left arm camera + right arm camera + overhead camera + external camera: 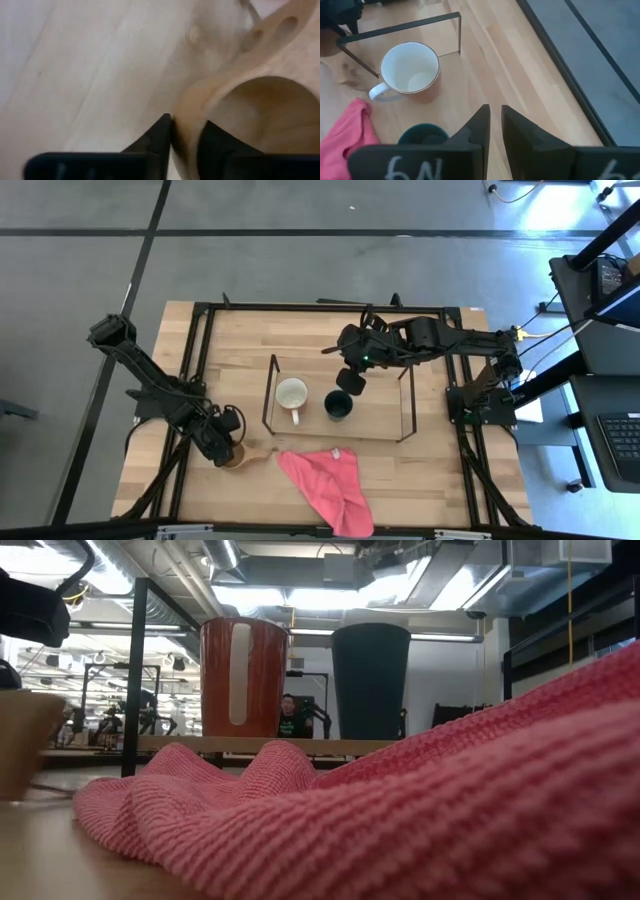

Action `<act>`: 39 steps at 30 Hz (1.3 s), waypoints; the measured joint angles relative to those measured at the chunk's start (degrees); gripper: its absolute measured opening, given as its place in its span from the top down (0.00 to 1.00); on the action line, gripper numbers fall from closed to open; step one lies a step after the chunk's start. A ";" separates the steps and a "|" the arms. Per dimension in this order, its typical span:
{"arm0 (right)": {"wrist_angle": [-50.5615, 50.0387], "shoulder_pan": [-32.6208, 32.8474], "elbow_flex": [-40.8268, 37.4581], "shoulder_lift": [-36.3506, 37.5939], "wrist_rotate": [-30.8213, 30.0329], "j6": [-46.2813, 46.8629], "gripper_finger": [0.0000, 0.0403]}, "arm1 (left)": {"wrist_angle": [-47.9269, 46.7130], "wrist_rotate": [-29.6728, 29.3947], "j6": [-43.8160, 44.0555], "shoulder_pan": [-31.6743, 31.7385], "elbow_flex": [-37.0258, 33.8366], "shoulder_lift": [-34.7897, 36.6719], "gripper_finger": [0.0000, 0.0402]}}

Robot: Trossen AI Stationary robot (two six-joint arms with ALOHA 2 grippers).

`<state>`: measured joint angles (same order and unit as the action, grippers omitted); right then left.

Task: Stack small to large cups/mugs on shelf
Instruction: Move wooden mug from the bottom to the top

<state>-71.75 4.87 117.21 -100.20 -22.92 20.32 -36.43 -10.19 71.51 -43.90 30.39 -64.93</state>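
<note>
Three cups: one mug [292, 394], one green cup [338, 405], one wooden cup [237, 455]; one shelf [405, 402]; one pink cloth [325, 480].

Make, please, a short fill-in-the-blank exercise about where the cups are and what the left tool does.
1. The left tool pinches the rim of the ____ cup.
2. Inside the shelf, the dark green cup stands beside the ____ mug.
3. The ____ cloth lies in front of the shelf.

Missing words: wooden; white-inside; pink

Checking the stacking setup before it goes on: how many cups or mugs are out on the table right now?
3. The white-inside mug and the dark green cup stand side by side inside the shelf. The wooden cup sits outside it, near the pink cloth, its rim between the left end effector fingers.
</note>
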 joint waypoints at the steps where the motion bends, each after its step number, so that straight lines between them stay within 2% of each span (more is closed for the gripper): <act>1: -0.04 -0.11 0.00 0.00 0.00 0.00 0.88 | 0.03 0.35 0.07 -0.02 0.00 0.00 0.87; 3: -0.26 -0.20 0.00 0.00 0.00 0.00 0.88 | 0.05 0.26 0.04 -0.04 0.00 0.00 0.92; 7: -0.50 -0.23 -0.01 0.00 -0.16 0.00 0.88 | 0.05 0.06 0.06 0.00 0.00 0.00 0.92; 13: -1.35 -0.22 -0.02 0.00 -4.45 0.13 0.88 | 0.05 0.06 0.06 0.00 0.00 0.57 0.92; 16: -1.98 -0.21 -0.01 0.00 -4.59 0.20 0.88 | 0.01 0.05 -0.04 0.00 0.00 2.14 0.92; 22: -2.26 -0.20 -0.02 0.00 -3.94 1.99 0.88 | -2.89 -0.08 -0.02 0.00 0.02 8.21 0.92; 29: -4.90 -0.20 -0.02 0.00 2.20 4.00 0.88 | -8.46 -5.67 1.92 0.36 1.34 17.30 0.92; 33: -4.91 -0.18 -0.02 0.00 3.67 4.95 0.88 | -8.57 -8.26 1.84 2.24 1.64 22.29 0.92; 39: -5.60 -0.20 -0.02 0.00 5.99 5.19 0.88 | -8.58 -8.60 0.95 4.06 1.67 29.04 0.92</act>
<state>-77.34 4.67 117.19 -100.20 -16.93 25.50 -45.01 -18.79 72.46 -39.84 32.06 -35.89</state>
